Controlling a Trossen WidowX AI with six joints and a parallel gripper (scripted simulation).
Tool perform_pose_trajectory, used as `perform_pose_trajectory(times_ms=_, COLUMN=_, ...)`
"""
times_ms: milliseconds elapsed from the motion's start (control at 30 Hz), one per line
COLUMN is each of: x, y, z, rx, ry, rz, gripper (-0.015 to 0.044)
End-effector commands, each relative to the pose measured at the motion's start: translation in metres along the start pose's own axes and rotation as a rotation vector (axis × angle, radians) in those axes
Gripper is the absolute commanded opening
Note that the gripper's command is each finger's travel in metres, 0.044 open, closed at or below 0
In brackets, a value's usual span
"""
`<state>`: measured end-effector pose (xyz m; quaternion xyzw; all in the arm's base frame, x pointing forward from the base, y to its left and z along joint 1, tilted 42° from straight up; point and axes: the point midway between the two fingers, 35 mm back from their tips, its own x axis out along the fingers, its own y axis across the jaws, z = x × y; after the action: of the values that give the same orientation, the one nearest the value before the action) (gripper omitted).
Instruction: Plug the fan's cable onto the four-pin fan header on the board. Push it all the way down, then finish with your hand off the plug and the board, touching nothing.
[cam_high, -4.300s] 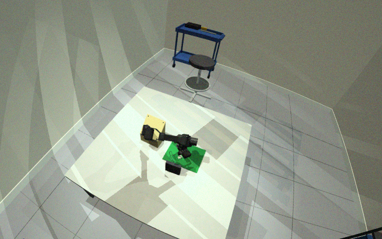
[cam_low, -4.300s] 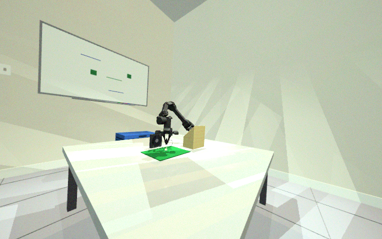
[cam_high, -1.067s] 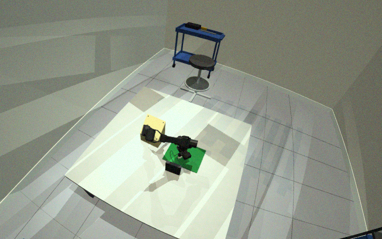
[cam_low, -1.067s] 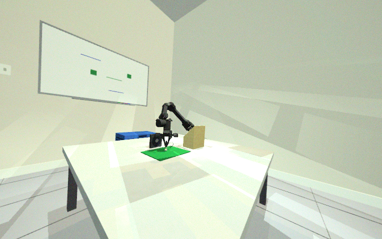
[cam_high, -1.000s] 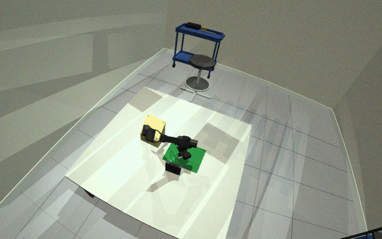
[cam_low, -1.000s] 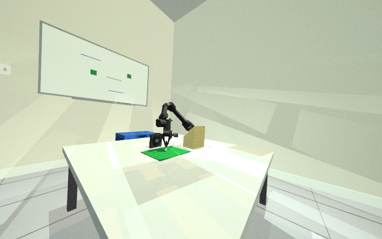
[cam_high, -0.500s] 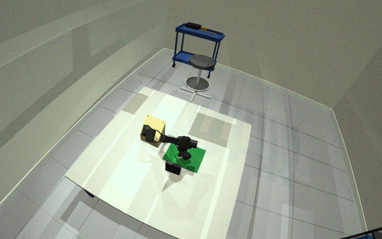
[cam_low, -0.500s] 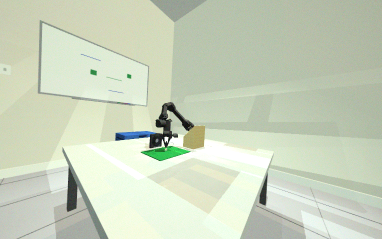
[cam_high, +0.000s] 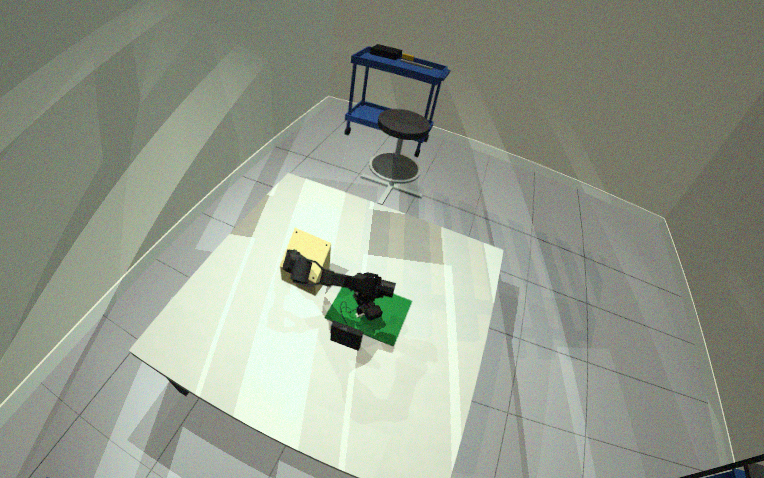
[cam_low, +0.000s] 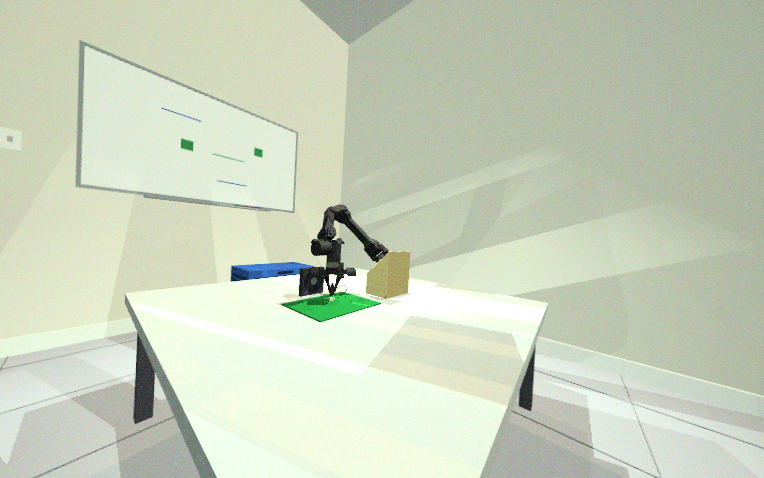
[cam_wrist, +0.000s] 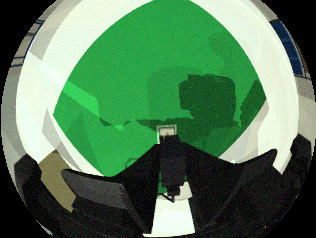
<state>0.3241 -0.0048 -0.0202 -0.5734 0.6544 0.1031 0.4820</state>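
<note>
The green board (cam_high: 398, 315) (cam_low: 321, 313) (cam_wrist: 125, 55) lies flat on the table. My gripper (cam_low: 331, 294) (cam_wrist: 169, 147) points down over it, shut on the black plug (cam_wrist: 172, 167). In the wrist view the small pale four-pin header (cam_wrist: 166, 130) shows just beyond the plug's front end, its near part covered by the plug. The fingertips are low, close above the header. Whether the plug is seated on the pins, and how deep, cannot be told. The thin dark cable (cam_high: 341, 304) loops over the board. The black fan (cam_high: 345, 336) (cam_low: 309, 282) stands beside the board.
A tan block (cam_high: 311, 245) (cam_low: 388, 276) with a sloped face stands near the arm's base. The arm reaches from there over the board. A stool (cam_high: 403, 124) and a blue cart (cam_high: 402, 66) stand beyond the table (cam_high: 281, 394) (cam_low: 281, 405).
</note>
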Motion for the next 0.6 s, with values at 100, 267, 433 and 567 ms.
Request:
perform_pose_trajectory(times_ms=100, x=0.0012, y=0.0001, z=-0.0008, rx=-0.004, ry=0.004, rz=-0.004, gripper=0.0000)
perform_pose_trajectory(times_ms=267, x=0.0038, y=0.0001, z=-0.0009, rx=-0.004, ry=0.004, rz=-0.004, gripper=0.0000)
perform_pose_trajectory(times_ms=433, x=0.0074, y=0.0001, z=-0.0009, rx=-0.004, ry=0.005, rz=-0.004, gripper=0.0000)
perform_pose_trajectory(times_ms=567, x=0.0097, y=0.0001, z=-0.0010, rx=-0.004, ry=0.005, rz=-0.004, gripper=0.0000)
